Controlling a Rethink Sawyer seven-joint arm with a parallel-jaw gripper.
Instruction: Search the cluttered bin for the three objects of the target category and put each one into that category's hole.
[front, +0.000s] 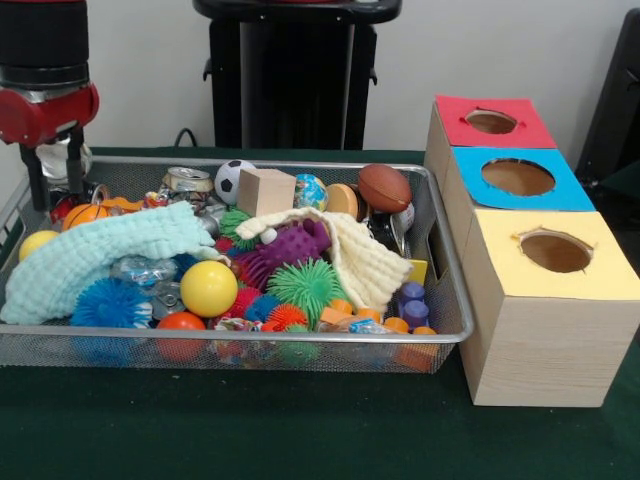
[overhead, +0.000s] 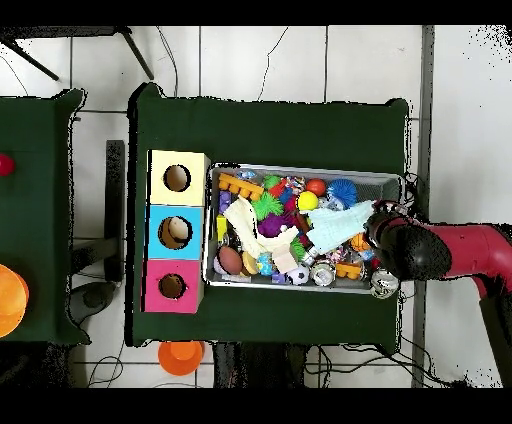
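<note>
The bin (front: 230, 338) is a silver wire-mesh basket on the green table, heaped with toys; it also shows in the overhead view (overhead: 300, 171). Three wooden boxes stand beside it, with a hole in a red top (front: 490, 122), a blue top (front: 518, 178) and a yellow top (front: 555, 252). My gripper (front: 57, 190) is open, above the bin's left end next to an orange ball (front: 85, 215). Nothing shows held. In the overhead view the arm (overhead: 440, 250) covers the bin's right end.
The bin holds a pale blue cloth (front: 100, 255), a cream cloth (front: 365, 262), a yellow ball (front: 209, 288), a purple spiky toy (front: 290, 245), a green spiky ball (front: 305, 285), a brown football (front: 384, 187), a soccer ball (front: 233, 178), a wooden cube (front: 266, 191) and a can (front: 188, 180).
</note>
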